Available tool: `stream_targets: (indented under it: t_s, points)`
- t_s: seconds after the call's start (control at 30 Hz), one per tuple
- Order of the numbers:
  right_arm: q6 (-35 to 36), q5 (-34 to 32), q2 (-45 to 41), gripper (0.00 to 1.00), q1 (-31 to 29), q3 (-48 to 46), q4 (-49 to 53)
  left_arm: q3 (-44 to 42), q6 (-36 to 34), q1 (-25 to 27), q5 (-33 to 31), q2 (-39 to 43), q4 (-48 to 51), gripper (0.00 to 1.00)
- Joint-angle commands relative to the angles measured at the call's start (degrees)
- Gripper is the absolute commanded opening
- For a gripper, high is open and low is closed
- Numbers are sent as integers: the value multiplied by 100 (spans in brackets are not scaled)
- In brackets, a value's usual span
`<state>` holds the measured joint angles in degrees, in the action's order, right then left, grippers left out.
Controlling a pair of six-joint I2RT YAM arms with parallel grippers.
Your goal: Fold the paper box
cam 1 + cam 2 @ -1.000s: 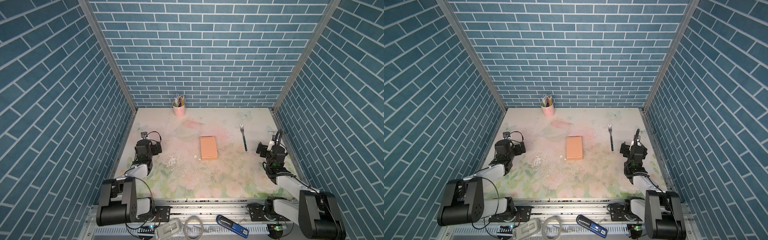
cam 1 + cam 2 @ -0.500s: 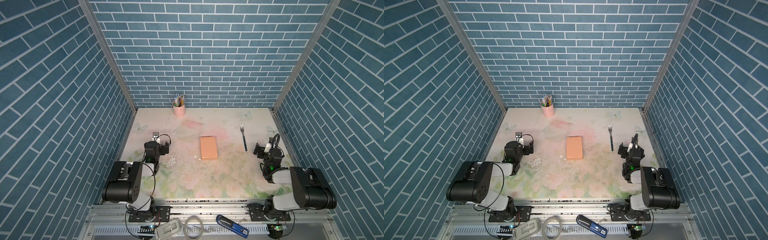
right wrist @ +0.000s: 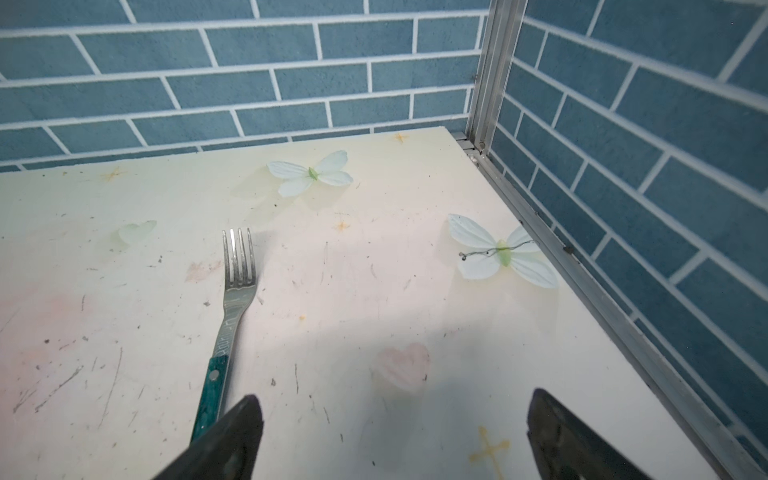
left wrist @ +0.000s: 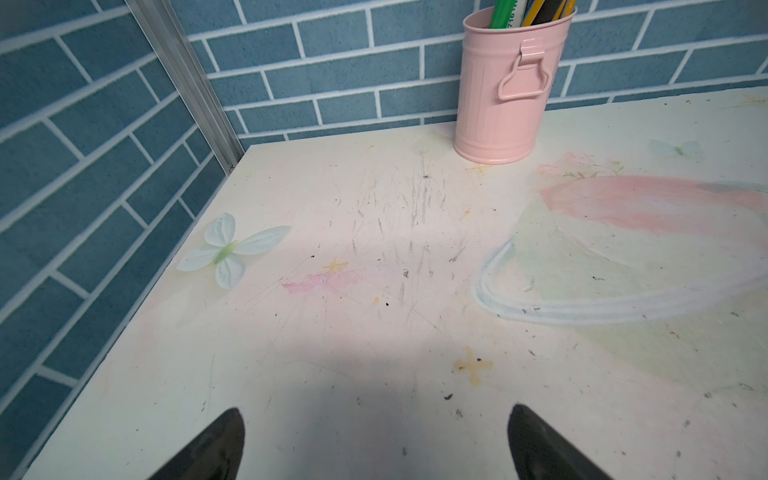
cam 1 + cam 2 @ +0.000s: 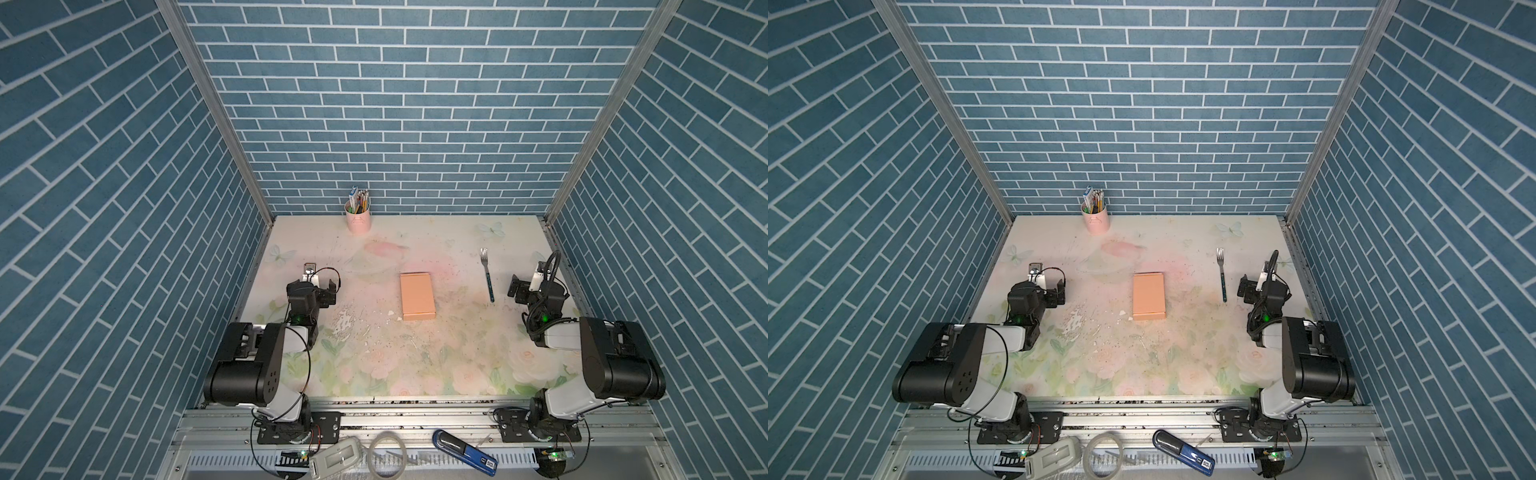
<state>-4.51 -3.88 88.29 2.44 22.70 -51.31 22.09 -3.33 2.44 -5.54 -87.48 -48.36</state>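
Note:
The paper box lies in the middle of the table as a flat peach-orange rectangle, with nothing touching it. My left gripper hangs low over the table's left side, well left of the box. It is open and empty, and the left wrist view shows only bare table between its fingertips. My right gripper sits low near the right wall, far right of the box. It is also open and empty. Neither wrist view shows the box.
A fork with a green handle lies between the box and my right gripper. A pink cup of pens stands at the back wall. Brick walls close in three sides. A blue tool and a tape ring lie on the front rail.
Both arms have folded back, their big links now raised over the table's front edge. The left gripper shifted a little to the right. Both grippers stayed open and the box did not move.

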Motion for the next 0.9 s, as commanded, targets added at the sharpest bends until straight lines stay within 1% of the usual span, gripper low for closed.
stream_targets:
  t_s: [0.0,0.13,0.87]
  points:
    - [90,53,-3,99,11,-71,64,22,-35,2,-56,-7,-87,100]
    - [98,160,5,99,11,-56,73,18,-36,3,-56,-6,-87,100]
    - [96,159,5,99,11,-46,87,26,-45,7,-42,-23,-89,100]
